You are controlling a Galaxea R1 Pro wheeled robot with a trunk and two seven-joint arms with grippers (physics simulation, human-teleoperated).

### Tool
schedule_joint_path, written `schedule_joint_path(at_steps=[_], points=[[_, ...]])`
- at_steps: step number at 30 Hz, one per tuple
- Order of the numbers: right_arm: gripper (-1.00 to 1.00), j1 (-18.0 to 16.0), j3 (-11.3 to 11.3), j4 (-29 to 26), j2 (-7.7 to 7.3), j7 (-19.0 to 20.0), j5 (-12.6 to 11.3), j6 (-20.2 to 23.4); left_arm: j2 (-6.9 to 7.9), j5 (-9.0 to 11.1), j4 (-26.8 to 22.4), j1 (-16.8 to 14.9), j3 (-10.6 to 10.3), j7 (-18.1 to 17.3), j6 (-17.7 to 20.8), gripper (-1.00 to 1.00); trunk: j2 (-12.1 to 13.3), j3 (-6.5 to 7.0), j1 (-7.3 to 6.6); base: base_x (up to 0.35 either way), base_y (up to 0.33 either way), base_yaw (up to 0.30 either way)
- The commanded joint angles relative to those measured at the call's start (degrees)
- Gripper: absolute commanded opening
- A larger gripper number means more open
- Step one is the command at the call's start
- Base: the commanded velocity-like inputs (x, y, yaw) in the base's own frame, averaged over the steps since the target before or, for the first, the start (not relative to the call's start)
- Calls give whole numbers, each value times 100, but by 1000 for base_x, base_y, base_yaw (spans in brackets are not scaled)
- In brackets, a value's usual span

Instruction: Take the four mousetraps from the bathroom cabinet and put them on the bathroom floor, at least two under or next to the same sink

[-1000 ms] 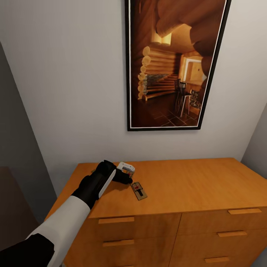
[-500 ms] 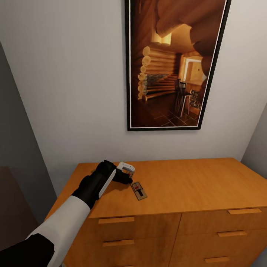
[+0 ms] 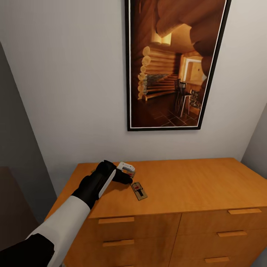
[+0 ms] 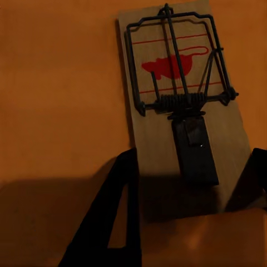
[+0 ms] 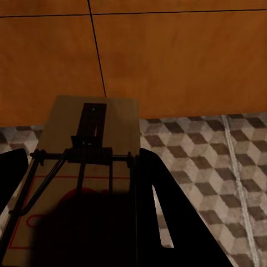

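In the head view the left arm reaches over the top of the cabinet (image 3: 174,193), an orange-brown wooden sideboard with slim bar handles on its drawer fronts. The left end effector (image 3: 124,177) hangs low over the cabinet top near its left end. Just at its 4 o'clock side a mousetrap (image 3: 139,190) lies flat on the wood. A small white box (image 3: 126,168) with coloured marks stands at 12 o'clock from the end effector, close to the wall. Above the cabinet a framed picture (image 3: 174,63) of a log interior hangs on the grey wall.

The left wrist view shows the same mousetrap (image 4: 181,105) flat on the wood, with its dark wire and the red mouse print. Its near end lies between the two dark fingers (image 4: 111,222), which stand apart on both sides of the board. The left end effector (image 4: 186,214) is released, not pressing the trap.

In the right wrist view a second mousetrap (image 5: 83,161) sits between the fingers (image 5: 161,217) of the right end effector (image 5: 75,208), which is clenched on it and holds it in the air. Behind it are the cabinet's wooden front and the bathroom floor (image 5: 211,167) with its cube pattern tiles.
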Motion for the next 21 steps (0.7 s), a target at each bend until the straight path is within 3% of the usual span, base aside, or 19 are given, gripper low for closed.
schedule_joint_path(at_steps=[1,21], points=[[-100,-4,51,5,2,-23,-48,-17,2,0,254,-2,-8,7,22,-100,-3,-7,0,0,0,0],[-100,-4,51,5,2,-23,-44,-17,2,1,219,-2,-6,7,23,-100,-3,-7,0,0,0,0]])
